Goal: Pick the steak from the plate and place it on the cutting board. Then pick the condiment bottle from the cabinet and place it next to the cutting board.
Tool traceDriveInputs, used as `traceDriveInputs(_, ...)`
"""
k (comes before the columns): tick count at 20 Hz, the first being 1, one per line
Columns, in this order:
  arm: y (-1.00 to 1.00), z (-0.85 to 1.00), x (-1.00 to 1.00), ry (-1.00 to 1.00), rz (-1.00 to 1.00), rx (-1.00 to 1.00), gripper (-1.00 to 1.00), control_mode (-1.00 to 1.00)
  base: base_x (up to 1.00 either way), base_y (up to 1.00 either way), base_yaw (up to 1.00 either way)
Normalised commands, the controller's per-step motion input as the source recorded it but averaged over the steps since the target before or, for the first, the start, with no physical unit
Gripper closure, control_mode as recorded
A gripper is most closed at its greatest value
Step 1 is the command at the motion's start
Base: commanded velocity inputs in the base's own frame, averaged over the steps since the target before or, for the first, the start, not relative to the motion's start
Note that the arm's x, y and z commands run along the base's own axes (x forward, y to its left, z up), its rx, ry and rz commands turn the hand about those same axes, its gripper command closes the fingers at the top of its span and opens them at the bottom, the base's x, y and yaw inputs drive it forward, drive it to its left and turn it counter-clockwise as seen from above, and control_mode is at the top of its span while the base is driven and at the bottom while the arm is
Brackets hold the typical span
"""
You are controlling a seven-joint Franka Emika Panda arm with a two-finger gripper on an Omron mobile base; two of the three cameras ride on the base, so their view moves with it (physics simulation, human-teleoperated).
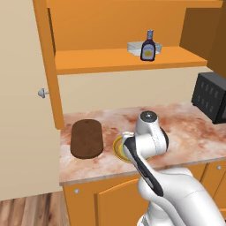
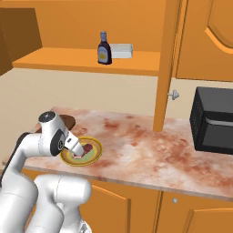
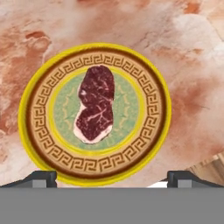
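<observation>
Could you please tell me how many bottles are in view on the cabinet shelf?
1: the condiment bottle stands on the cabinet shelf, just in front of a clear tray. More could be hidden beyond the frame.

A marbled counter (image 1: 185, 128) in pink and rust runs across the room, topped over orange cupboards (image 1: 110, 201) with small round knobs. Behind it the wall (image 1: 123, 90) is plain beige. A black microwave (image 2: 213, 120) sits on the counter at the far right. To the near left, a patch of wood-plank floor (image 1: 31, 209) shows below the counter's end. The light is even and soft, with no hard shadows.
</observation>
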Motion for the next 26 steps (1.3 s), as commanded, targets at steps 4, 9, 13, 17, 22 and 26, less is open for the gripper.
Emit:
traceDriveInputs(4,0.0,-0.07,0.08,0.0,-0.02,0.02,-1.0,-1.0,0.0,0.0,0.0)
traceDriveInputs(9,0.0,-0.21,0.1,0.0,0.0,0.0,-1.0,-1.0,0.0,0.0,0.0)
traceDriveInputs(13,0.0,-0.29,0.09,0.0,0.0,0.0,-1.0,-1.0,0.0,0.0,0.0)
traceDriveInputs(17,0.0,-0.34,0.1,0.0,0.0,0.0,-1.0,-1.0,0.0,0.0,0.0)
traceDriveInputs(22,0.0,-0.4,0.07,0.0,0.0,0.0,-1.0,-1.0,0.0,0.0,0.0)
traceDriveInputs(26,0.0,-0.38,0.06,0.0,0.0,0.0,-1.0,-1.0,0.0,0.0,0.0)
